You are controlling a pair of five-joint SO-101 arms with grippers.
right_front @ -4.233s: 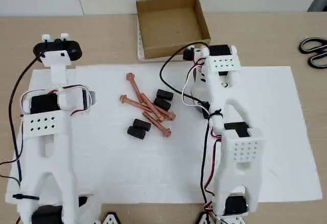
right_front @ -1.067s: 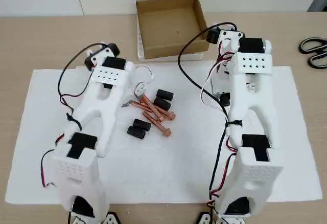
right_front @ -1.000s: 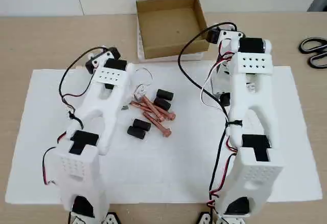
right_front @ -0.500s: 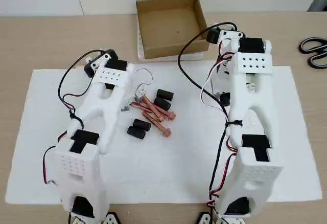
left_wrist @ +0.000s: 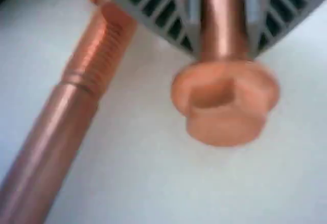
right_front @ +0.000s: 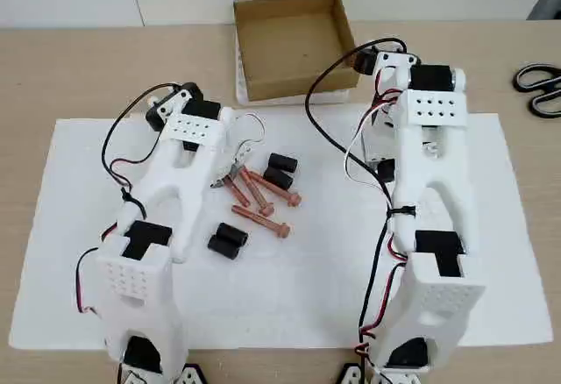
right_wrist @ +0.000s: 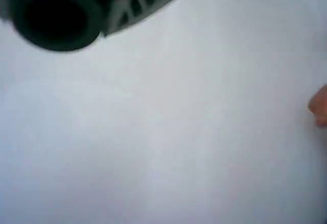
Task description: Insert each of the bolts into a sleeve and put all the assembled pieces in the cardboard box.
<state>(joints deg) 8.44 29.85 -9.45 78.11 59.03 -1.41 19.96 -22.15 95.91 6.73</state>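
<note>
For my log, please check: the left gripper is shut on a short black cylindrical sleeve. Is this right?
Wrong object: the left gripper is shut on a copper-coloured metal bolt with a flanged head, as the left wrist view shows.

Bolts and sleeves clutter the mid white sheet between left arm and right arm. Wide sheet strip nearer the bases gives passage. Cardboard box top open; scissors far right on counter.

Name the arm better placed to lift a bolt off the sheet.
Left. The left gripper is down at the bolt pile, with one bolt gripped between its ribbed fingers. The right arm stands apart from the pile.
</note>
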